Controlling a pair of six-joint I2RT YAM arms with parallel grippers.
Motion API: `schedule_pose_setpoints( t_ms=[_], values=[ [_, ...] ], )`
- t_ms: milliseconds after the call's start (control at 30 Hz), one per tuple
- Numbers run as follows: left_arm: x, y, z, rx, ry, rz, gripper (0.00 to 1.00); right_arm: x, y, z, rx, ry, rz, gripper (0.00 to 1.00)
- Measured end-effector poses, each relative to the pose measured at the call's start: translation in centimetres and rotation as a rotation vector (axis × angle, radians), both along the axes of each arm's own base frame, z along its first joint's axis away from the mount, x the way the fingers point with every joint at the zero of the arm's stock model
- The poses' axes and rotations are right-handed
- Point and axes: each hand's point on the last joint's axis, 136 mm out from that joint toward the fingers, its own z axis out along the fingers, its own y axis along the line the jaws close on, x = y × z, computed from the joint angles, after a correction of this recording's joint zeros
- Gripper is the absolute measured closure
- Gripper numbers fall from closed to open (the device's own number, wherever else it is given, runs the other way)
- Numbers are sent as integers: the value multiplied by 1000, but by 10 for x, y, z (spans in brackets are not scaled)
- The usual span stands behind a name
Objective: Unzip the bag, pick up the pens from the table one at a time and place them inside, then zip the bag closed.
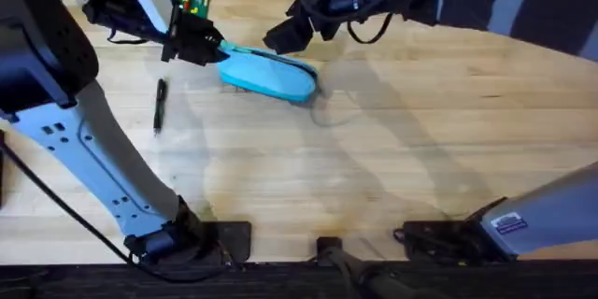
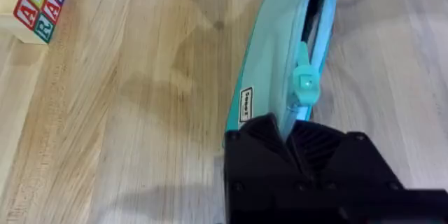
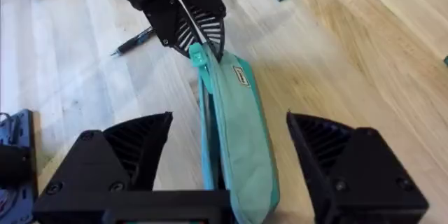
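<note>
The bag (image 1: 269, 75) lies on the far left-of-centre part of the table (image 1: 392, 168), its long axis running from the left gripper (image 1: 198, 42) at one end toward the right gripper (image 1: 291, 32) near the other. In the left wrist view the left gripper (image 2: 294, 136) has its black fingers closed together on the end of the bag (image 2: 276, 77), right beside the small zipper pull (image 2: 306, 84); whether the pull itself is caught between them cannot be told, since it sits just clear of the finger tips. Along the bag's length the zipper stands parted, with dark lining showing in the slot. The right wrist view looks down the same axis from the opposite end: the right gripper (image 3: 231, 164) has its fingers spread wide apart, one on each side of the bag (image 3: 238, 133), touching nothing, while the left gripper (image 3: 189, 24) pinches the far end. One pen (image 1: 159, 105) lies on the bare wood to the left of the bag and nearer the arm bases, roughly crosswise to the bag's length and well apart from both tools; it is on the left arm's side. With that arm occupied anchoring the bag, the open right gripper appears the freer tool, though it would have to cross over the bag to reach the pen.
</note>
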Motion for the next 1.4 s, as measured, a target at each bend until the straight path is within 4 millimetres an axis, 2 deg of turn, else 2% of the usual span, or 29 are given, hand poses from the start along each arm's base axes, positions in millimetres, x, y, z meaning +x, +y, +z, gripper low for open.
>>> schedule_pose_setpoints(
  t_ms=[300,333,367,400,433,467,600,833,1133,1233,1267,1400],
  values=[
    [0,0,0,0,-1,0,944,-7,-19,29,7,-14,-29,4],
    [0,0,0,-1,1,1,839,-9,-21,32,7,-14,-32,4],
    [0,0,0,-1,1,0,692,-10,-24,34,6,-12,-36,4],
    [0,0,0,-1,2,1,142,-13,-32,41,3,-6,-51,4],
    [0,0,0,-1,0,1,55,-13,-34,43,4,-9,-54,4],
    [0,0,0,-1,1,1,20,-14,-36,46,6,-13,-56,4],
    [0,0,0,-1,0,1,8,-18,-39,54,7,-24,-58,4],
    [1,0,0,1,-8,1,8,-30,-48,57,-29,-15,-62,4],
    [-1,0,2,-3,6,2,6,-33,-55,69,-40,-51,-84,4],
    [2,3,18,-6,13,6,6,-34,-56,70,-43,-53,-88,4],
    [4,4,30,-6,13,9,5,-34,-56,70,-44,-53,-88,4],
    [5,5,42,-8,19,9,4,-34,-56,70,-44,-53,-88,4]
  ],
)
